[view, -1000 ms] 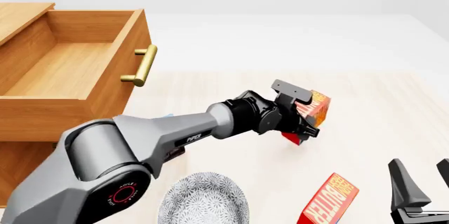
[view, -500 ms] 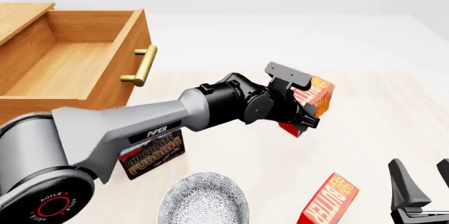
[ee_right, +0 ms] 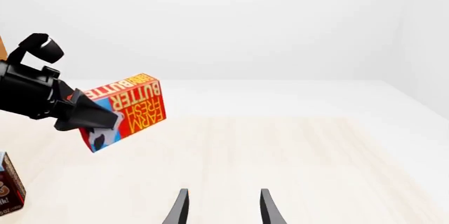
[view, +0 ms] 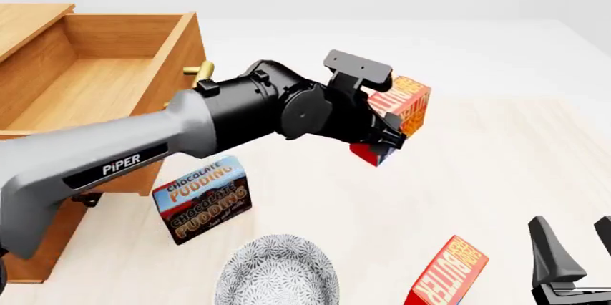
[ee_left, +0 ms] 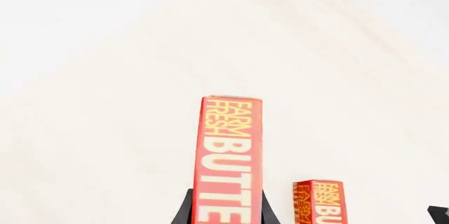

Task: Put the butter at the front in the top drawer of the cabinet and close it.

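Note:
My left gripper is shut on a red and orange butter box, holding it tilted in the air above the table, right of the cabinet. The left wrist view shows the same box clamped between the fingers. The top drawer stands pulled open and looks empty, its brass handle mostly hidden behind my left arm. A second butter box stands near the table's front edge. My right gripper rests open beside it, holding nothing.
A brown-and-blue Chocolate Pudding box stands in front of the cabinet. A grey patterned plate lies at the front edge. In the right wrist view the held butter hangs over the pale wooden tabletop.
My left arm has lifted the butter box up and to the left, toward the open drawer. The pudding box has come into view from behind the arm. The right gripper has stayed still.

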Robot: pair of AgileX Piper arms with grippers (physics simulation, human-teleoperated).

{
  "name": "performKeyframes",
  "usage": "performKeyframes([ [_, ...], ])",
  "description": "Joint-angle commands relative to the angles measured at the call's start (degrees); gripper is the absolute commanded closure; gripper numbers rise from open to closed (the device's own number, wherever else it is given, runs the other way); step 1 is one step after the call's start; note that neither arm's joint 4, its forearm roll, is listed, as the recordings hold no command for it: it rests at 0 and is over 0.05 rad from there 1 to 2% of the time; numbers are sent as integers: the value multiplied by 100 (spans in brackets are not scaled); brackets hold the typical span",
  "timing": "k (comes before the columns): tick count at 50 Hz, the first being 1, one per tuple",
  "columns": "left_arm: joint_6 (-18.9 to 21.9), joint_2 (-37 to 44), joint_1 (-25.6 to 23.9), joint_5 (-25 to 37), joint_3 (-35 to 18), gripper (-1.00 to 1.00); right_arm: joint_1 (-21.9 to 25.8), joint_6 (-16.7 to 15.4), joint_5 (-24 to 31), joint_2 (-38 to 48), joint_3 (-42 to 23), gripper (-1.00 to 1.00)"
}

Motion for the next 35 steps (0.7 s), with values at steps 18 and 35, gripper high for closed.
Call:
performKeyframes([
  [18, 449, -1395, 853, 1304, -165, 100, 0, 2, 0, -1, -1, -100],
  [35, 610, -1969, 1477, 2044, -351, 100, -1, 3, 3, -4, -1, -100],
])
